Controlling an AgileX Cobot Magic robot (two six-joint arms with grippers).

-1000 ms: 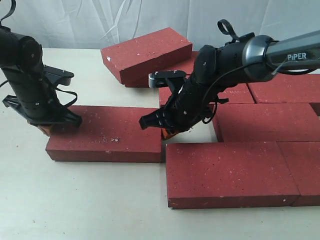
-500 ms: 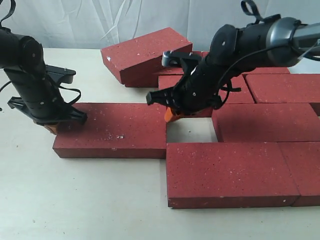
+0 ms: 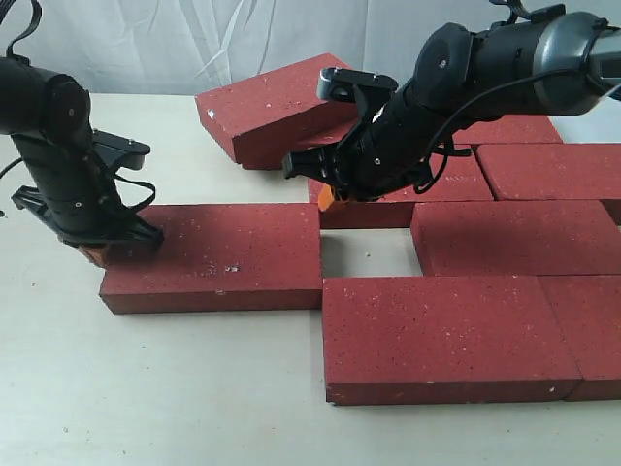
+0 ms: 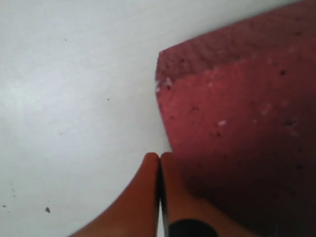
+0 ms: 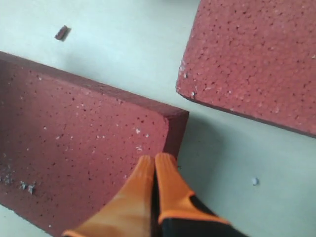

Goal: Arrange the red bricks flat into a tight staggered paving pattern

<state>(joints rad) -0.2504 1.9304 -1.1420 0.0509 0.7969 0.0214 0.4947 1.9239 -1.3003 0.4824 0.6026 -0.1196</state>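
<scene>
Several red bricks lie on the white table (image 3: 194,388). One loose brick (image 3: 213,257) lies flat at the left of the paved group. My left gripper (image 3: 92,252) is shut, its orange fingertips (image 4: 148,173) down against that brick's left end (image 4: 237,128). My right gripper (image 3: 327,198) is shut and empty. It hangs above the far right corner of the loose brick (image 5: 74,153), beside the bare gap (image 3: 369,252) before the middle-row brick (image 3: 519,236). Two bricks (image 3: 446,335) form the front row. Another brick (image 3: 281,102) rests tilted at the back.
More bricks (image 3: 548,170) lie in the back row on the right, partly behind the right arm. A small red chip (image 5: 61,32) lies on the table. A white cloth backdrop (image 3: 194,39) closes the far side. Bare table runs along the front and left.
The loose brick has slid a little to the right under the left gripper. The right gripper has risen from the gap and drawn back toward the far bricks.
</scene>
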